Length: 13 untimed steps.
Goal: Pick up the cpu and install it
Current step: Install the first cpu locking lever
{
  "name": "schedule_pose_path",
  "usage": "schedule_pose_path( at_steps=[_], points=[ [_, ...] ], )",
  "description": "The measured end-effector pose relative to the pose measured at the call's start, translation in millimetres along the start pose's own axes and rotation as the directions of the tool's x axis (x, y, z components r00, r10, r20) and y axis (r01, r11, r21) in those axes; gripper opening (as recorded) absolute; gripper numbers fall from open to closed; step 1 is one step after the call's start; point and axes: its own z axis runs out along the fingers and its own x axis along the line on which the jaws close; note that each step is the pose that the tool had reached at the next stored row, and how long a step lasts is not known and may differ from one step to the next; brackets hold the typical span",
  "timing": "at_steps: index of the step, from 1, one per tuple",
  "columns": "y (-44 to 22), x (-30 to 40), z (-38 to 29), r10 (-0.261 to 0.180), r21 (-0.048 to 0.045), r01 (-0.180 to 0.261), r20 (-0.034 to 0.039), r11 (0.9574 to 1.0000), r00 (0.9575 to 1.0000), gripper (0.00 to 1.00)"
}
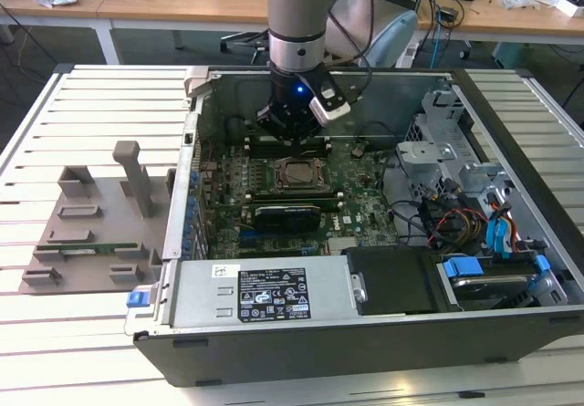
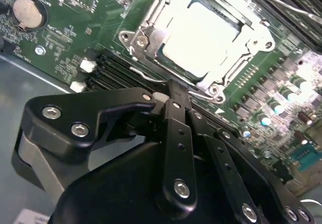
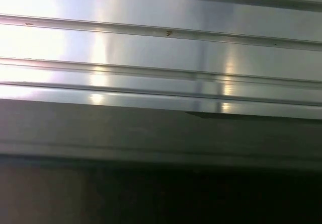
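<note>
The cpu (image 2: 201, 35) already lies flat inside the socket frame (image 2: 151, 30) on the green motherboard (image 2: 65, 43), its pale metal top glaring bright in the second wrist view; in the exterior view it shows as a grey square (image 1: 298, 173) in the middle of the board, inside the open computer case (image 1: 365, 333). The frame's thin wire lever (image 2: 151, 76) runs along the near edge of the socket, and I cannot tell whether it is latched. The tool (image 2: 173, 100) hangs just above and beside the socket, not touching the chip; its dark fingers (image 2: 176, 128) look drawn together with nothing pinched between them, a small pale piece showing at the tip. From the exterior view the arm's wrist (image 1: 297, 105) stands over the rear part of the board. By my judgement the placing step is done and the work stands at securing or checking the seat. Any further move calls for care: the socket is delicate, and a sideways nudge could unseat the chip. The grey parts tray (image 1: 91, 233) sits on the slatted desk (image 1: 55, 351), at the exterior view's left.
</note>
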Motion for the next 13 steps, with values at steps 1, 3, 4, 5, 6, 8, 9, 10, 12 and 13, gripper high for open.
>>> schedule_pose_path(
  at_steps=[1, 3, 4, 5, 6, 8, 9, 10, 12, 13],
  points=[
    [-0.1, -1.1, 0.8, 0.0, 0.0001, 0.0, -0.0002, 1.0, 1.0, 0.11],
    [-0.2, -3.3, 3.2, 0.0, 0.0, 0.0, -0.0003, 1.0, 1.0, 0.11],
    [-0.2, -4.6, 4.5, 0.0, -0.0001, 0.0, -0.0004, 1.0, 1.0, 0.11],
    [-0.3, -5.6, 5.2, 0.0, 0.0, 0.0, -0.0004, 1.0, 1.0, 0.11],
    [-0.4, -6.7, 6.0, 0.0, 0.0, 0.0, -0.0004, 1.0, 1.0, 0.11],
    [-0.5, -8.7, 6.6, 0.0, 0.0001, 0.0, -0.0005, 1.0, 1.0, 0.11],
    [-0.5, -9.4, 6.9, 0.0, 0.0001, 0.0, -0.0004, 1.0, 1.0, 0.11],
    [-0.6, -10.2, 7.1, 0.0, 0.0001, 0.0, -0.0005, 1.0, 1.0, 0.11],
    [-0.8, -11.8, 7.6, 0.0, 0.0003, 0.0, -0.0006, 1.0, 1.0, 0.11],
    [-0.9, -12.4, 7.8, 0.0, 0.0004, 0.0, -0.0006, 1.0, 1.0, 0.11]
  ],
)
